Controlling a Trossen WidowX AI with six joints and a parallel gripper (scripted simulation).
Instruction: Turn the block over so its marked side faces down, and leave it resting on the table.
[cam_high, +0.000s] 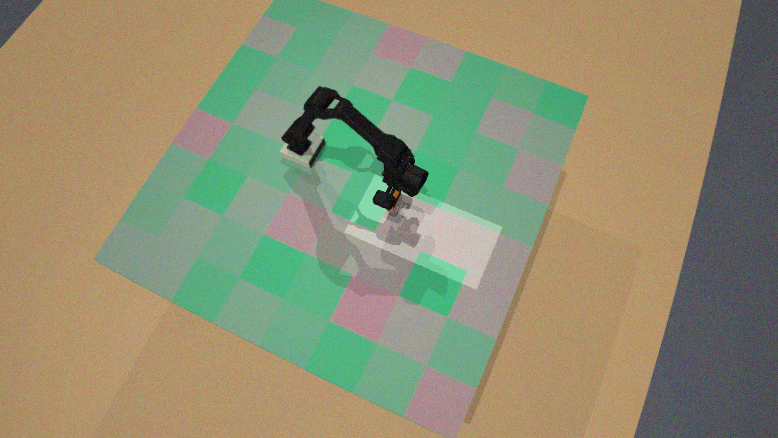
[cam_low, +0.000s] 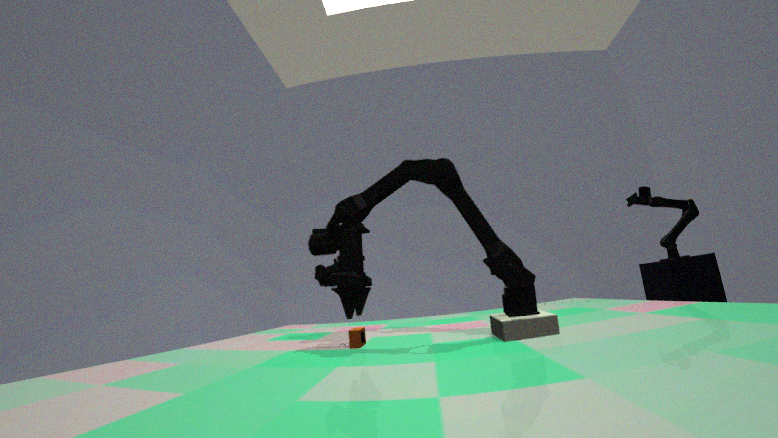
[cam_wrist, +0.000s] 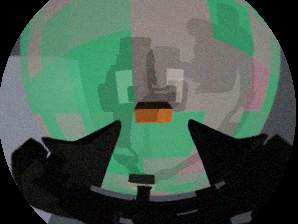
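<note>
Orange block (cam_low: 356, 337), darker, near-black top edge in the wrist view (cam_wrist: 153, 113). Black arm (cam_low: 435, 184), black gripper (cam_low: 352, 310), on a pale grey-white base (cam_low: 523, 324). Checked mat (cam_high: 217, 282) of green, grey and pink squares: mostly green and grey, pink scattered, one at 12 o'clock, one at 9, one at 5. Whitish washed-out patch (cam_high: 462, 239) just right of centre. Tan table (cam_high: 81, 136) round the mat, slate-blue floor (cam_high: 734, 272) at 3 o'clock. Blue-grey walls (cam_low: 136, 163), beige ceiling (cam_low: 435, 38), white light panel (cam_low: 359, 5) at 12 o'clock. Second black arm (cam_low: 666, 214) on a black box (cam_low: 683, 277) at 3 o'clock.
</note>
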